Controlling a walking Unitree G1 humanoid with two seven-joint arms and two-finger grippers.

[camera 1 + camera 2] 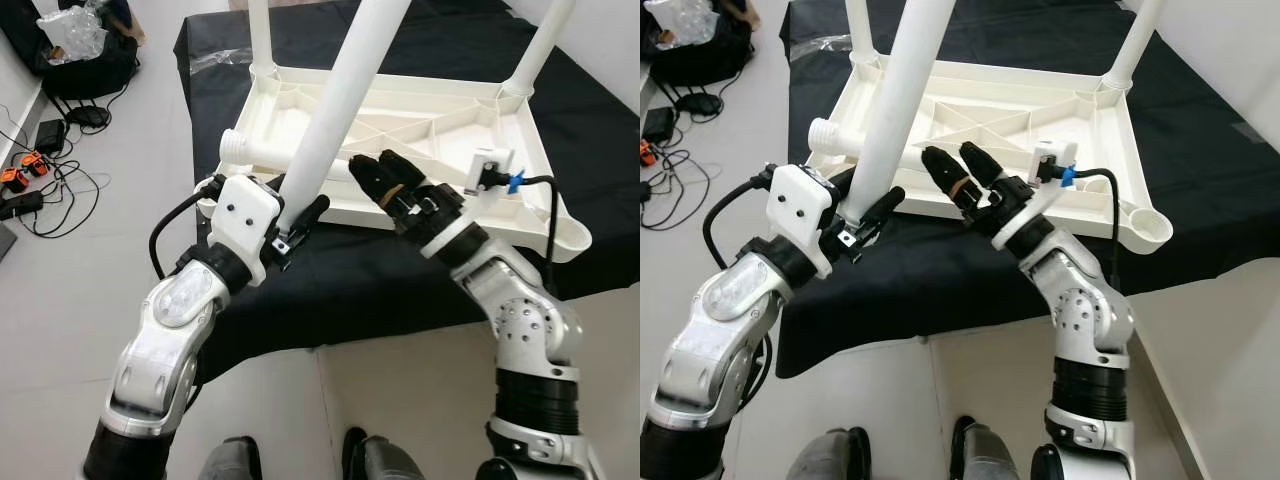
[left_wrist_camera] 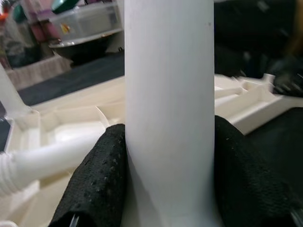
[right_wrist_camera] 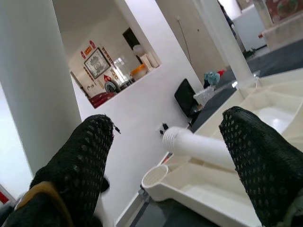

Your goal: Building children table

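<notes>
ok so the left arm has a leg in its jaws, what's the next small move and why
Probably steer the white leg toward a free corner socket of the upturned tabletop. The left gripper grips it tilted above the tray, another leg lies loose inside, and the right gripper is open nearby.

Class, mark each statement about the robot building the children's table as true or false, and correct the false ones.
1. The left gripper is shut on a white table leg. True.
2. The right gripper clasps a leg too. False: its fingers are open and hold nothing.
3. The tabletop lies upside down on a black cloth. True.
4. All four legs stand fitted. False: two stand at the far corners, one lies loose in the tabletop.
5. Cables lie on the floor. True.
</notes>
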